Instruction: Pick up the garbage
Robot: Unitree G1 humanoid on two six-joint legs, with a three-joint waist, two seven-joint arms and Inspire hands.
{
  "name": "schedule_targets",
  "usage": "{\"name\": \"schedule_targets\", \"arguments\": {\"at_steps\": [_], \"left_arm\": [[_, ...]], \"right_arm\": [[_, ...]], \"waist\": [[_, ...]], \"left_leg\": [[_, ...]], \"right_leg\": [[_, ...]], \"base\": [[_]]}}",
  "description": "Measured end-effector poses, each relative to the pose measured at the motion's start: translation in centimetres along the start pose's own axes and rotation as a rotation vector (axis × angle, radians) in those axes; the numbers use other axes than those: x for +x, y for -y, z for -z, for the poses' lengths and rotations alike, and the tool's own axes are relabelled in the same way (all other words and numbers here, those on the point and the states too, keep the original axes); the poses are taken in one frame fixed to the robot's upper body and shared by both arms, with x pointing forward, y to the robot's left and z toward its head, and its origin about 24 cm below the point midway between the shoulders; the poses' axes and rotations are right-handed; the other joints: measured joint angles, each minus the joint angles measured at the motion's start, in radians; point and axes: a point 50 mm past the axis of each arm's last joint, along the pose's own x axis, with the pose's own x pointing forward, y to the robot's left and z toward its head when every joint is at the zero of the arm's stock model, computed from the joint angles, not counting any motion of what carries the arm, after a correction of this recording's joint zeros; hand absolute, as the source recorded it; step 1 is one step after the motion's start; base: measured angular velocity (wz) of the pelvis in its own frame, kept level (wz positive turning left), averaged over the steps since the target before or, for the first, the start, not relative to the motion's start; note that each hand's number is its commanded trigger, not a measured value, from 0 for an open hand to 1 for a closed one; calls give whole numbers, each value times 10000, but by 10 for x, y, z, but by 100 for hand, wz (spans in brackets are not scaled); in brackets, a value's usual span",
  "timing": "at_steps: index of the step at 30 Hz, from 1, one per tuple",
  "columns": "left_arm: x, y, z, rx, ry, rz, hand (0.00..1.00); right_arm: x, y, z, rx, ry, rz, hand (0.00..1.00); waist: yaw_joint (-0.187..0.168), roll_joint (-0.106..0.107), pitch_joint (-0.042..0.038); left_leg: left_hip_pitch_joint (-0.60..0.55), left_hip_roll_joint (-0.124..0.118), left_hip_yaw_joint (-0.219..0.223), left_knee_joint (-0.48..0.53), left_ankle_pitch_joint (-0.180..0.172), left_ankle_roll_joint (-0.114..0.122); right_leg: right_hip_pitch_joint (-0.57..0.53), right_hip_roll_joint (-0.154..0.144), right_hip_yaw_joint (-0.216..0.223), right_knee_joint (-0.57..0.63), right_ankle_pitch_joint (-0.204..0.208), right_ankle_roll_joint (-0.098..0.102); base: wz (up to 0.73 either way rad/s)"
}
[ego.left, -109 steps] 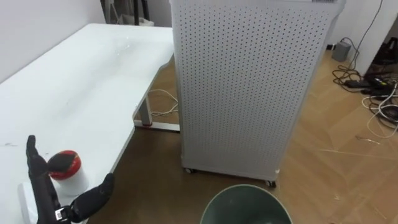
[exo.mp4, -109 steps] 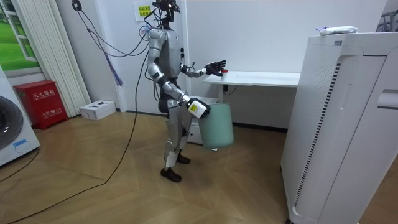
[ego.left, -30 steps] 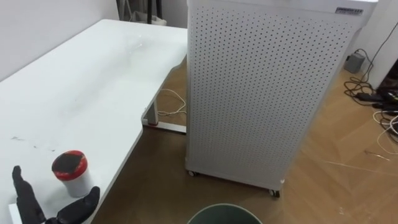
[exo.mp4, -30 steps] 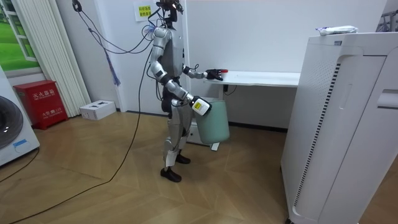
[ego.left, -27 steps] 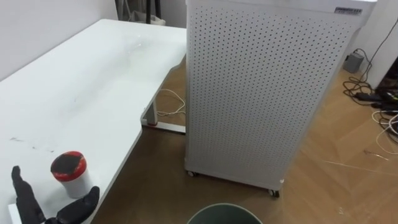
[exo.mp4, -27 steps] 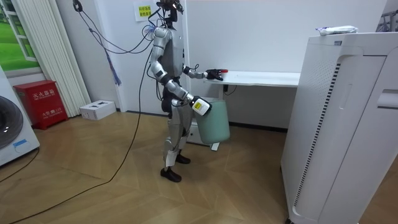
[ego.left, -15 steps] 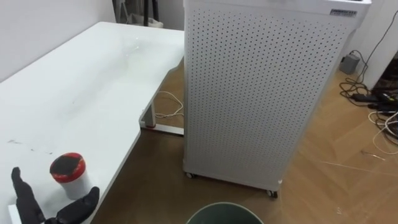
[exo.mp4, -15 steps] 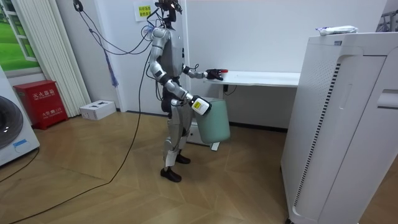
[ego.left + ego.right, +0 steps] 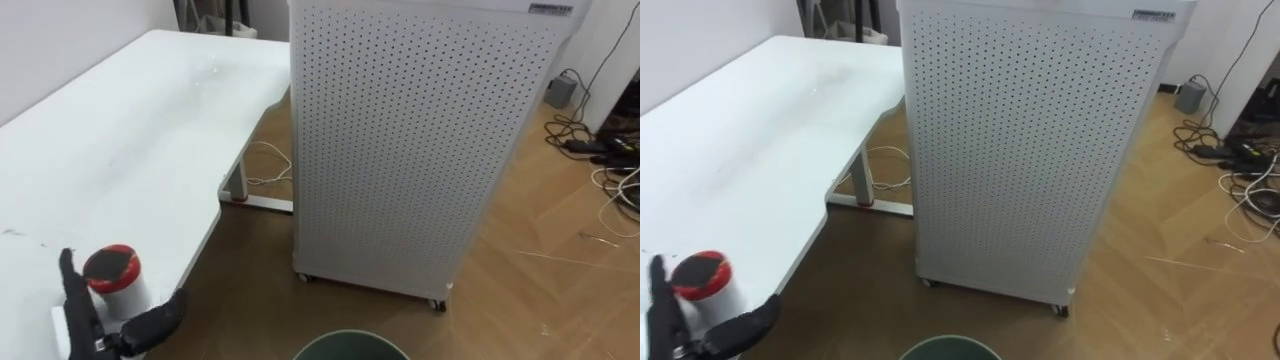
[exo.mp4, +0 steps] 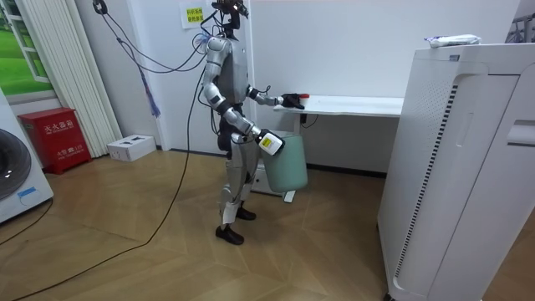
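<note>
The tall white cabinet with its perforated front takes up the upper middle of the left eye view, standing on small feet on the wood floor. To its left the white table runs from the lower left corner up to the top of the frame, its edge curving in just beside the cabinet. A tangle of cables lies on the floor at the right edge.

From across the room, the robot stands upright at the near end of that table, left of centre in the room view, facing the room view's right. A pale green bin hangs at its hip on the near side, off the floor, below the table edge; its dark rim peeks in at the bottom middle of the left eye view. The right hand is at the bin's upper edge, and I can't tell how its fingers sit.

The garbage, a small white cup with a red lid, stands upright on the table at the lower left of the frame, near the table's edge. The left hand is spread wide about it, fingers pointing up on the cup's left and thumb out to its right, the cup in the gap between. Whether it touches the cup I can't make out.
</note>
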Motion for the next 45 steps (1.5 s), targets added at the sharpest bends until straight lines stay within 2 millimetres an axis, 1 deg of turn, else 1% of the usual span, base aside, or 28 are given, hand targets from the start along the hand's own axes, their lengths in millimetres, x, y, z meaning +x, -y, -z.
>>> {"name": "schedule_targets", "arguments": {"at_steps": [1,2,3,7,11,14,18,22,28,32,39,42,45], "left_arm": [[0,2,-1,-9,26,152,0],[0,6,-2,-33,71,368,10],[0,9,-3,-62,104,539,100],[-2,15,-6,-86,200,920,100],[-2,18,-8,-169,253,1024,100],[-3,20,-9,-176,259,1139,100],[-3,21,-7,-104,126,1239,100],[-3,22,-8,-115,127,1276,100],[-4,22,-8,-134,122,1300,100],[-4,22,-8,-135,118,1352,100],[-3,24,-9,-198,148,1384,100],[-2,29,-15,-325,352,1555,100],[-6,39,-24,-580,712,2255,100]], "right_arm": [[0,0,0,0,3,1,100],[0,0,-1,-4,23,-1,100],[1,0,-2,-15,60,-4,100],[2,0,-4,-44,105,-27,100],[3,-3,-4,-99,101,-178,100],[3,-7,-3,-151,73,-323,100],[3,-8,-3,-161,72,-393,100],[4,-7,-4,-159,96,-316,100],[4,-7,-5,-160,157,-284,100],[4,-7,-5,-155,162,-286,100],[4,-7,-6,-135,187,-198,100],[6,-6,-8,-118,257,-75,100],[14,-4,-17,-179,480,94,100]], "waist": [[-1,-3,-1],[-1,-6,-4],[-4,-8,-5],[-59,-22,-8],[-116,-24,-9],[-183,-34,-6],[-212,-46,4],[-240,-47,5],[-272,-47,5],[-270,-81,27],[-289,-94,32],[-349,-97,31],[-330,-94,32]], "left_leg": [[1,0,5,-1,0,0],[5,4,11,-1,0,0],[13,9,27,-3,0,0],[70,26,65,-35,0,0],[111,43,97,-51,0,0],[113,48,108,-55,0,-1],[131,71,253,-86,0,-1],[122,88,345,-97,0,-1],[95,100,363,-96,0,-2],[103,99,360,-106,0,-2],[-91,99,354,-73,0,-2],[-198,98,349,-41,0,-2],[-258,99,316,-7,1,-3]], "right_leg": [[-1,-1,1,0,0,0],[-2,-1,10,0,0,0],[-1,-1,23,0,0,0],[19,-2,23,-7,0,0],[49,-24,23,-6,0,0],[45,13,57,-3,0,0],[16,39,236,-3,0,0],[-11,48,299,6,0,-1],[-35,62,303,10,1,-2],[-42,62,307,9,1,-2],[-181,64,293,8,1,-2],[-234,62,274,6,1,-2],[-328,61,273,7,1,-3]], "base": [[0],[-4],[-5],[-4],[-2],[0],[-10],[-6],[0],[0],[1],[10],[0]]}}
